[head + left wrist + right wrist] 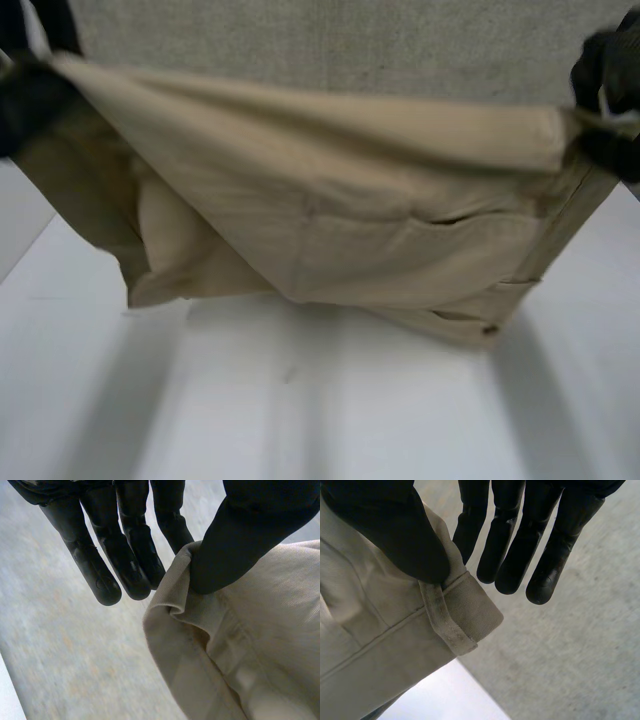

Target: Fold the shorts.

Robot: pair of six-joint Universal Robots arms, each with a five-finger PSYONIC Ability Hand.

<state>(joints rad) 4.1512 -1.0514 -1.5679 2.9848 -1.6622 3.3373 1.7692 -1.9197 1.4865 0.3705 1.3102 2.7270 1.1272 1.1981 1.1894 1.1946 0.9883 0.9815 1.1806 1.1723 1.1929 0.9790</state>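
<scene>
Little is crowding the scene: a white table (300,400) is lying below and a grey speckled wall (300,40) is rising beyond its far edge, with nothing standing between the hands. The beige shorts (340,220) are hanging in the air over the table, stretched sideways, their long axis running from one hand to the other. The left hand (240,535) is pinching one upper corner between thumb and a finger, its other fingers reaching straight. The right hand (395,530) is clamping the opposite corner the same way, beside a belt loop (445,625), so the waistband is probably pointing to the robot's right. The lower edge is sagging toward the tabletop.
</scene>
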